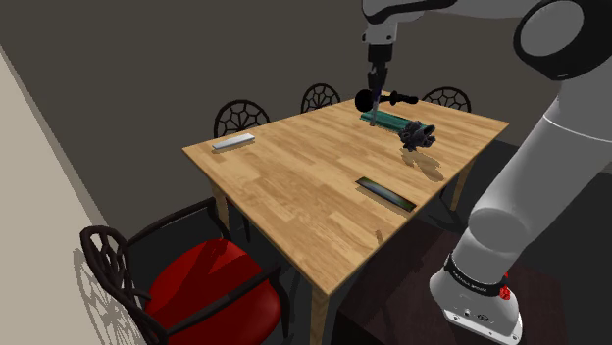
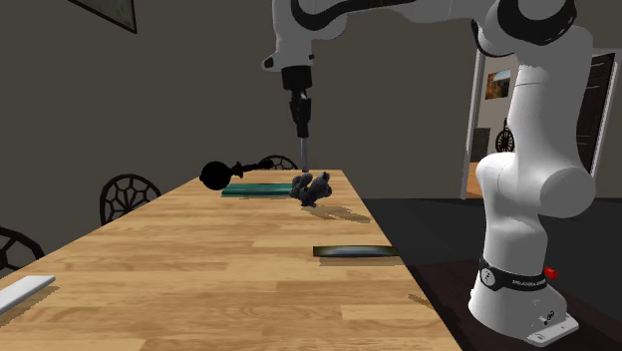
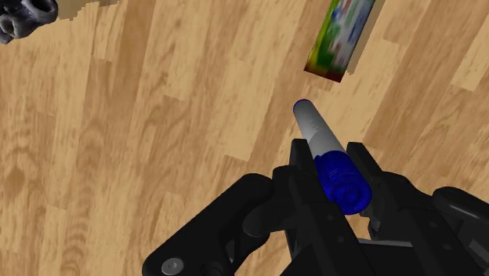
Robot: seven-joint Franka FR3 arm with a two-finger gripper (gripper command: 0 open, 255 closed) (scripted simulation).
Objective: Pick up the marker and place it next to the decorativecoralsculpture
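Currently my hand (image 3: 331, 168) is clamped on the marker (image 3: 315, 129), which hangs nearly upright, tip toward the bench (image 1: 294, 176); the dark coral sculpture (image 1: 419, 134) lies near, lower and toward the shoulder view's right.

Home dining room: a long wooden table (image 1: 294, 186) is standing on a dark floor, black chairs (image 1: 240, 116) are lining its far side, a red-cushioned chair (image 1: 211, 282) is sitting near one corner, a framed picture (image 2: 105, 10) is hanging on the wall, a doorway (image 2: 490, 150) is opening onto a lit room
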